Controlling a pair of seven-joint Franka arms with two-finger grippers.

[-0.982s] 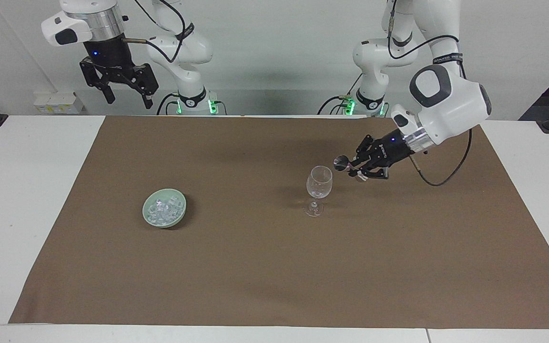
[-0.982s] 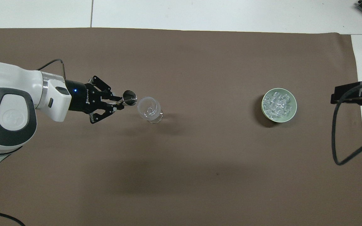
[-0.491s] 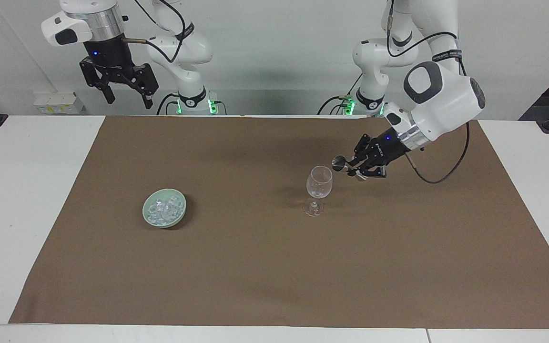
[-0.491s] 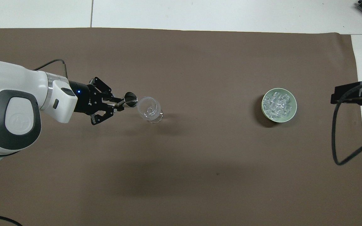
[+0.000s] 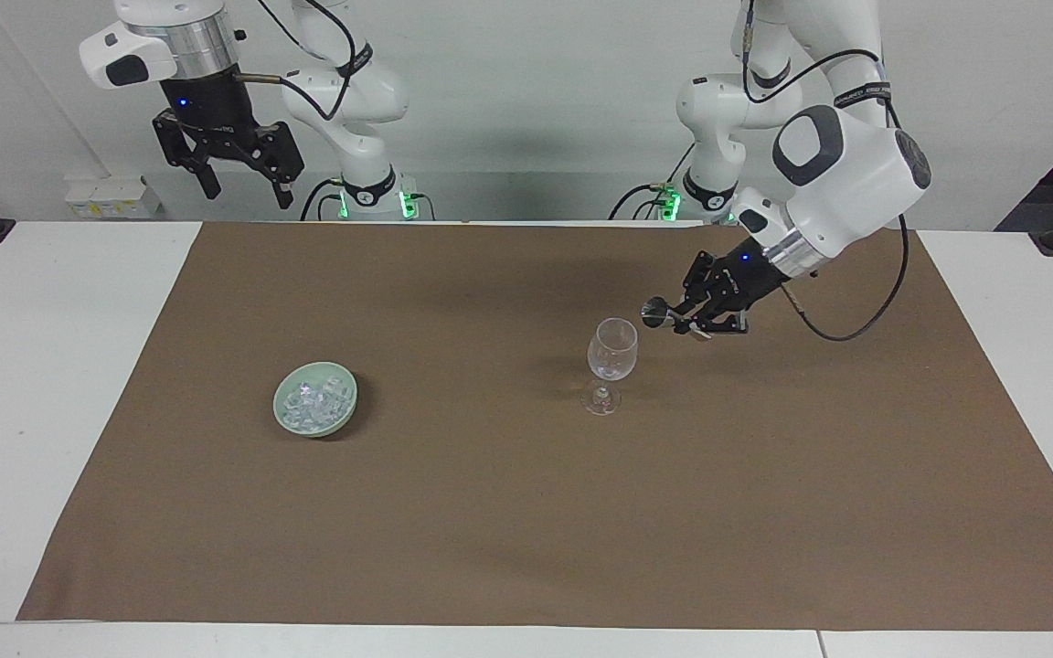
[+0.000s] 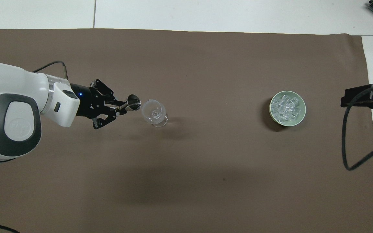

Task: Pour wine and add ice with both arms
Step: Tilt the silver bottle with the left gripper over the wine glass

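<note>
Still mid-pour: jigger tipped at the glass, ice untouched

Clearly the pouring half of the job is in hand and the ice half has not begun. The ice [image 5: 313, 404] lies heaped in a pale green bowl [image 5: 345, 408] on the brown mat [image 5: 490, 530], toward the right arm's end of the table and well apart from the wine glass [image 5: 611, 351], which stands upright nearer the left arm's end. No cube shows in the glass as far as can be told, and whether any wine has gone in cannot be made out; the glass looks clear.

A small metal jigger [image 5: 654, 313] hangs just beside the glass's rim, tipped on its side with its mouth turned toward the glass. The left gripper [image 5: 689, 322] is clamped on it, fingertips pinched together around its narrow part.

The right gripper [image 5: 243, 183] waits raised near its own base, jaws spread wide and holding nothing.

Left to do, by my reading: finish or end the pour, put the jigger away, then bring ice from bowl to glass.
</note>
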